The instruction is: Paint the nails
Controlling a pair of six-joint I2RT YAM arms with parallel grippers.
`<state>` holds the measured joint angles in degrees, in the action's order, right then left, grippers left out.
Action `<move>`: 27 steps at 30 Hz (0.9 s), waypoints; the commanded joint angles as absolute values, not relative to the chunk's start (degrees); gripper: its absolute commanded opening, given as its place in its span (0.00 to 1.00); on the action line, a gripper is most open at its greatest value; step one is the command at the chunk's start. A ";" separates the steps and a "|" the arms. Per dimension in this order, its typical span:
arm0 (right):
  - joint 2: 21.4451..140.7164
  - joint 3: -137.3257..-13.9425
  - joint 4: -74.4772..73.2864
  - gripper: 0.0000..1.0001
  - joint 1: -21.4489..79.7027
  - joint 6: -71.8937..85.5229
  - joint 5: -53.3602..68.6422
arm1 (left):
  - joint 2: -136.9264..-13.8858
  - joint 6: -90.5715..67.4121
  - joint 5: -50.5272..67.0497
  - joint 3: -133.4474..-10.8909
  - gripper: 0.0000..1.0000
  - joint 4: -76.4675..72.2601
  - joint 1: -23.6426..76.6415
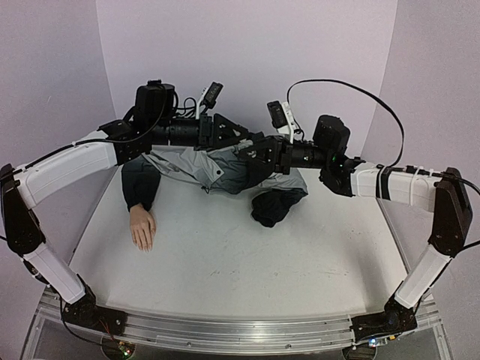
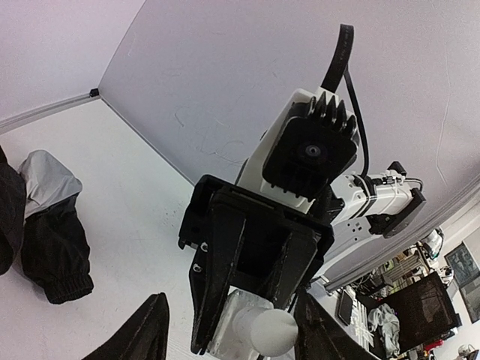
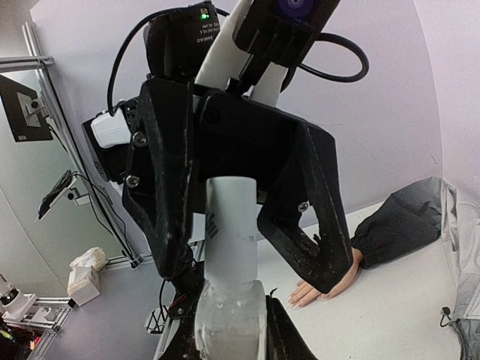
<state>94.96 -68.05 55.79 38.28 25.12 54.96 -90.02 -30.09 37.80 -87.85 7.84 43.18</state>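
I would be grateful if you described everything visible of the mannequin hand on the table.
The mannequin hand is pale, flesh-coloured and plastic-looking. It lies flat on the white table, fingers pointing toward the near edge. Its wrist disappears into a dark sleeve cuff. Only table and cuff touch it; its nails are pale.

Both arms are built alike, the left arm and the right arm each having white shell links between black joint housings. Black bases sit at 7 and 5 o'clock of the overhead view. A black cable arcs off the right arm at 1 o'clock, and a black strap rings its white forearm. Each wrist bears a white bracket with a black camera. The jaws are black, wedge-shaped plates. Silver screws stud the left jaws at 9 o'clock, below a green light at 12 o'clock.
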 commanded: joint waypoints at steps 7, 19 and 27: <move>94.09 -68.11 58.30 0.00 38.35 22.48 54.66 | -89.86 -30.06 36.16 -90.44 0.37 4.75 43.21; 90.58 -69.04 45.44 0.00 41.92 10.83 25.81 | -90.53 -29.59 34.60 -89.74 0.12 5.91 43.23; 89.66 -71.93 43.78 0.00 53.73 0.45 -12.87 | -90.79 -26.01 31.25 -91.29 0.08 11.94 44.23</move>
